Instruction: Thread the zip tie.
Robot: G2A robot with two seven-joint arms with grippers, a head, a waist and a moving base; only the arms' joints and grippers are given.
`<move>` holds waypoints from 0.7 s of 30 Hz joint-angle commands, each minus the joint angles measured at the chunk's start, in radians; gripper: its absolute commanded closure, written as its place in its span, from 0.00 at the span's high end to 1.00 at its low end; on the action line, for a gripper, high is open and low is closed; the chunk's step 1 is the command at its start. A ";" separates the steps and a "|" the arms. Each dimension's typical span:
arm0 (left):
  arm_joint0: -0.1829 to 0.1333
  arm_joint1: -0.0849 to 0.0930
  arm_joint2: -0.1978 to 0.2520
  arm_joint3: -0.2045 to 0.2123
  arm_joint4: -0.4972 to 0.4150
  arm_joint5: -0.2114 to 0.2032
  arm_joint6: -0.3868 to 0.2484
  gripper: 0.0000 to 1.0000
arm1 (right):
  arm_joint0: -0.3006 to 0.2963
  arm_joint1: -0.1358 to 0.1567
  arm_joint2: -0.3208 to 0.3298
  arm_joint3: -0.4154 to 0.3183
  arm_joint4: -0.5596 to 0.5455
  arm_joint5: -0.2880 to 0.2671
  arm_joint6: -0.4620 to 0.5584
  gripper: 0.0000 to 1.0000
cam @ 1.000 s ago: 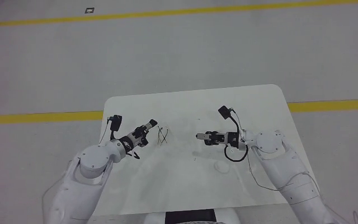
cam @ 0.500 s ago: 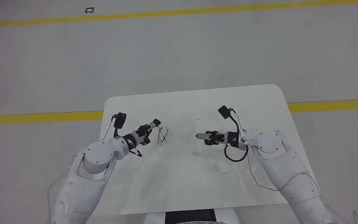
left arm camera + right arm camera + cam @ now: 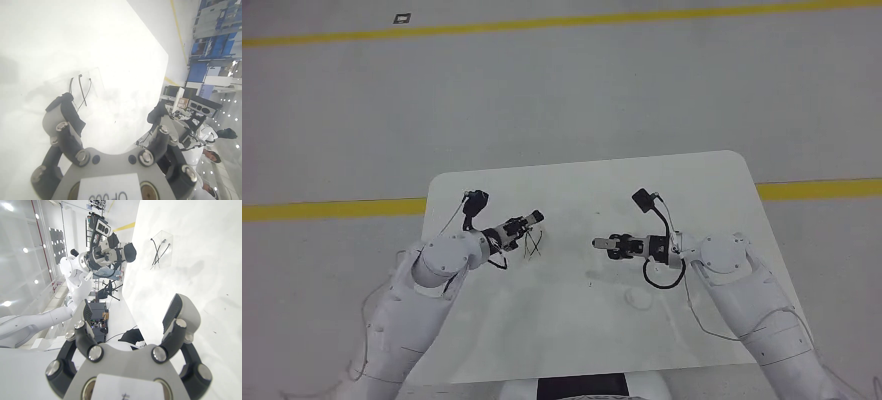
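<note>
Hovering close over the zip ties (image 3: 533,242), the left claw (image 3: 535,216) is released, its fingers (image 3: 64,109) spread wide and holding nothing. One fingertip sits just beside the end of the outermost tie; contact cannot be determined. Three black ties lie crossed, together with a clear plastic piece (image 3: 164,262), on the worktop (image 3: 692,330), left of centre and nearer its left edge than its right. The right claw (image 3: 597,243) is likewise released, with nothing between its ribbed pads (image 3: 170,311). It is held near the worktop's middle, well apart from the ties and pointing toward them.
</note>
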 commanded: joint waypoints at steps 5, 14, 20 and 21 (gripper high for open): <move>0.008 0.002 0.002 -0.009 -0.011 0.000 -0.010 1.00 | 0.000 0.000 0.000 0.000 0.000 0.000 0.000 1.00; 0.003 -0.003 0.028 0.029 0.093 0.000 -0.051 1.00 | 0.000 0.000 0.000 0.000 0.000 0.000 0.000 1.00; 0.008 -0.018 0.017 0.009 0.078 0.000 -0.046 1.00 | 0.000 0.000 0.000 0.000 0.000 0.000 0.000 1.00; 0.008 -0.018 0.017 0.009 0.078 0.000 -0.046 1.00 | 0.000 0.000 0.000 0.000 0.000 0.000 0.000 1.00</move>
